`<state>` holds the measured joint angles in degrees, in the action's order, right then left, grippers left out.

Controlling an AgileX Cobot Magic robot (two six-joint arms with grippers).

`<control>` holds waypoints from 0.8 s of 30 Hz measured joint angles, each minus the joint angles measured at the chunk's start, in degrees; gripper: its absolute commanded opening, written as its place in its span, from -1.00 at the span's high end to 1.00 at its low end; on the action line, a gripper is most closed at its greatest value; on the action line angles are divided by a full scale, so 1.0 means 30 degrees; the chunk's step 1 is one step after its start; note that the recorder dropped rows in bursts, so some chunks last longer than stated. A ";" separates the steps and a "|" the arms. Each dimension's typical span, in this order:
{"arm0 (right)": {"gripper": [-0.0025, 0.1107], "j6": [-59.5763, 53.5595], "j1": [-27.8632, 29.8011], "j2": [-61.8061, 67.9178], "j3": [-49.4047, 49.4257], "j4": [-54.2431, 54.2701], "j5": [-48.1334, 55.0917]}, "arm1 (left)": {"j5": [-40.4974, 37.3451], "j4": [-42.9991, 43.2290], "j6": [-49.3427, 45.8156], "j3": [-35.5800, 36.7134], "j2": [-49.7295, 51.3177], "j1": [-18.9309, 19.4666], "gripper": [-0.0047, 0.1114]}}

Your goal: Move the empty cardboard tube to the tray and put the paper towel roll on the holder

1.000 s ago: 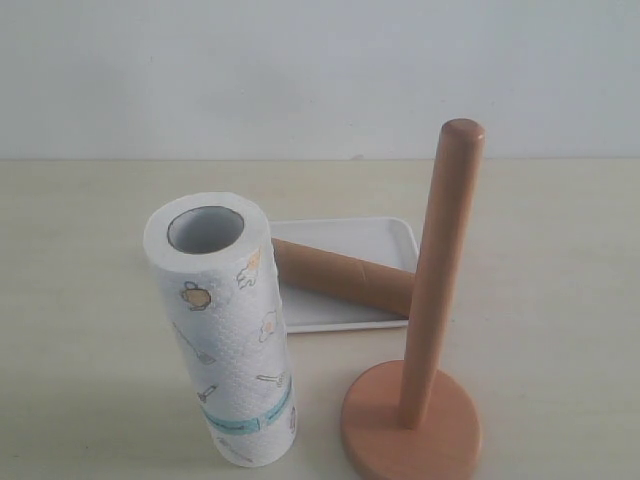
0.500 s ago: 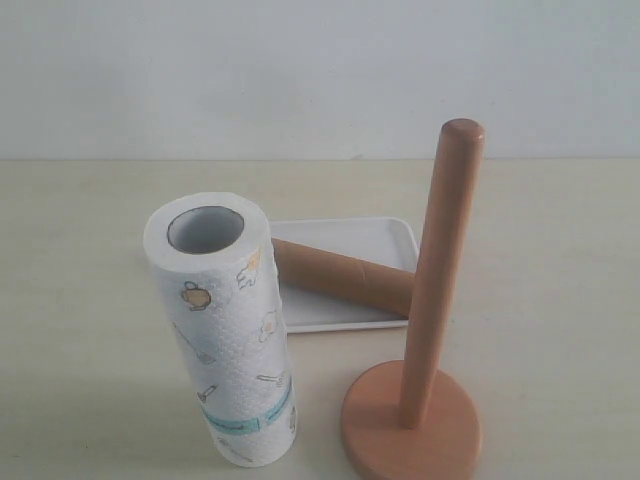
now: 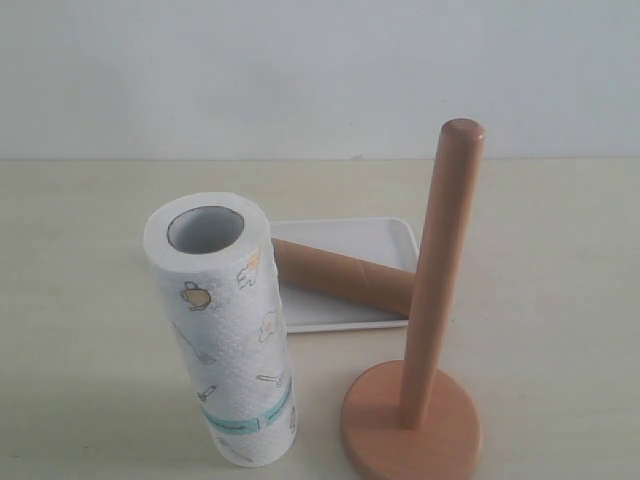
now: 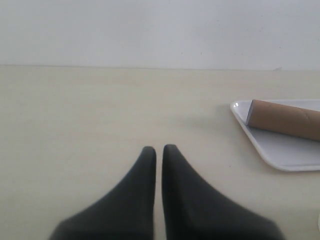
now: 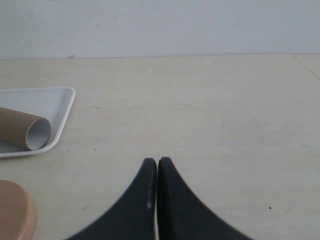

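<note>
The brown cardboard tube (image 3: pixel 342 277) lies on its side across the white tray (image 3: pixel 350 238) behind the other things. In front and to the left, the white paper towel roll (image 3: pixel 228 330) stands upright on the table, grey core up and teal band near its bottom. The wooden holder (image 3: pixel 432 300) stands at front right, its pole bare. Neither arm shows in the exterior view. My left gripper (image 4: pixel 159 150) is shut and empty over bare table, with the tray (image 4: pixel 280 150) and tube (image 4: pixel 285 119) off to one side. My right gripper (image 5: pixel 157 162) is shut and empty, well away from the tube, which lies off to the left.
The pale wooden table (image 3: pixel 560 240) runs back to a plain white wall (image 3: pixel 320 70). An edge of the holder's round base (image 5: pixel 15 212) shows in the right wrist view, close to the tray's corner (image 5: pixel 65 97).
</note>
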<state>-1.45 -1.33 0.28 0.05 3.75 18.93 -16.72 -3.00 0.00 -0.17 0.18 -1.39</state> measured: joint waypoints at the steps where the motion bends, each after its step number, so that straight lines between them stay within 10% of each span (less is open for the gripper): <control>1: 0.96 0.0000 0.0000 0.0000 0.0000 0.0000 0.0000 | 0.0000 0.0000 0.0000 0.0000 0.0000 0.0000 0.85; 24: 0.96 0.0000 0.0000 0.0000 0.0000 0.0000 0.0000 | 1.1132 0.1394 0.0532 0.0000 0.0000 0.0000 0.85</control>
<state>-1.45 -1.33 0.28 0.05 3.75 18.93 16.68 1.18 1.60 -0.17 0.18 -1.39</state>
